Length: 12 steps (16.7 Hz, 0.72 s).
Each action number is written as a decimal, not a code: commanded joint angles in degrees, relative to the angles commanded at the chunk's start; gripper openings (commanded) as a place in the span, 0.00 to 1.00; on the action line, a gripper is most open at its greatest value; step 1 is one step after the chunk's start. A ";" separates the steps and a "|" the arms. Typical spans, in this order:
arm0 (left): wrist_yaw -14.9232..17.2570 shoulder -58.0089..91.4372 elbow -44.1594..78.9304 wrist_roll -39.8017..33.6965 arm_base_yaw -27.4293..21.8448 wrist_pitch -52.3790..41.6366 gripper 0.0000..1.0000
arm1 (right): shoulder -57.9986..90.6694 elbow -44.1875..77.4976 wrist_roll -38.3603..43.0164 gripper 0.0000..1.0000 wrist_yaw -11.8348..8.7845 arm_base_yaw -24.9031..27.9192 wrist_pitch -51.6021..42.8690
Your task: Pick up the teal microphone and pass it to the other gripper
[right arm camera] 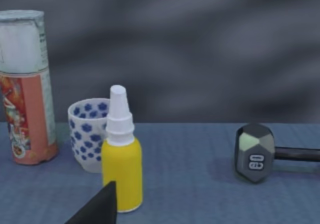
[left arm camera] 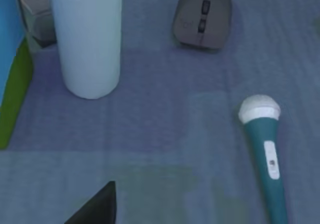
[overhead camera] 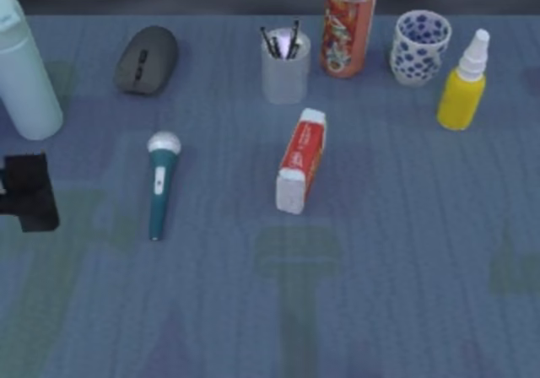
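The teal microphone (overhead camera: 161,184) lies flat on the blue table, left of centre, with its white head toward the back and its handle toward the front. It also shows in the left wrist view as the microphone (left arm camera: 265,154). My left gripper (overhead camera: 34,194) hovers at the table's left edge, well to the left of the microphone and apart from it. Only one black fingertip (left arm camera: 100,209) of it shows in its wrist view, off to the side, with nothing held. My right gripper is outside the top view. One fingertip (right arm camera: 102,209) of it shows in front of the yellow bottle, holding nothing.
A grey mouse (overhead camera: 146,59) and a pale bottle (overhead camera: 25,74) stand at the back left. A pen cup (overhead camera: 285,70), orange can (overhead camera: 348,24), dotted cup (overhead camera: 419,47) and yellow dropper bottle (overhead camera: 462,87) line the back. A red-white box (overhead camera: 301,160) lies mid-table. A dumbbell (right arm camera: 256,153) is at the right.
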 joint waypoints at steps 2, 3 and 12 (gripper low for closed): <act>-0.22 12.82 7.77 -1.81 -2.03 -5.52 1.00 | 0.00 0.00 0.00 1.00 0.00 0.00 0.00; -0.32 19.11 11.65 -2.72 -3.06 -8.31 1.00 | 0.00 0.00 0.00 1.00 0.00 0.00 0.00; -0.81 62.46 41.83 -9.75 -10.98 -28.58 1.00 | 0.00 0.00 0.00 1.00 0.00 0.00 0.00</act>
